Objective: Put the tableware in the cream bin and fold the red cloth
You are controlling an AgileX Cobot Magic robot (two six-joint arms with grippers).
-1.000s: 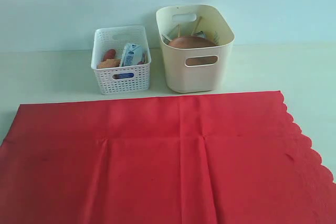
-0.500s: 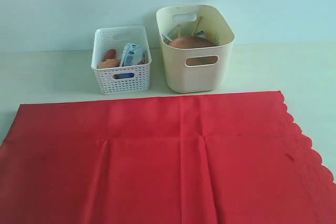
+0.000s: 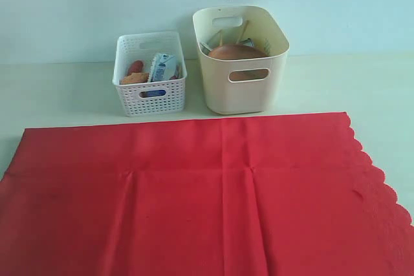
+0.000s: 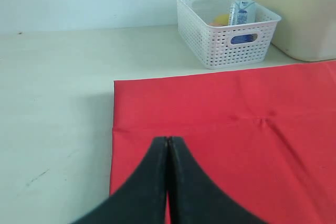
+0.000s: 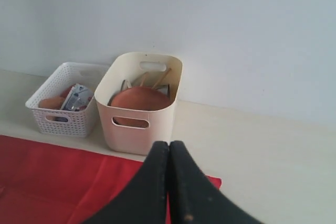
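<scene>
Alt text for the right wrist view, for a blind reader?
The shut black claw points toward a cream bin holding a brown plate and chopsticks. A white basket with a carton stands beside the bin, the red cloth lies in front of both, and a pale wall is behind.

Shows a red cloth spread flat over the near table, scalloped edge at right, creases running near to far. Places beyond it a cream bin holding a round brown plate and chopsticks; just left, a white lattice basket with a milk carton.
</scene>
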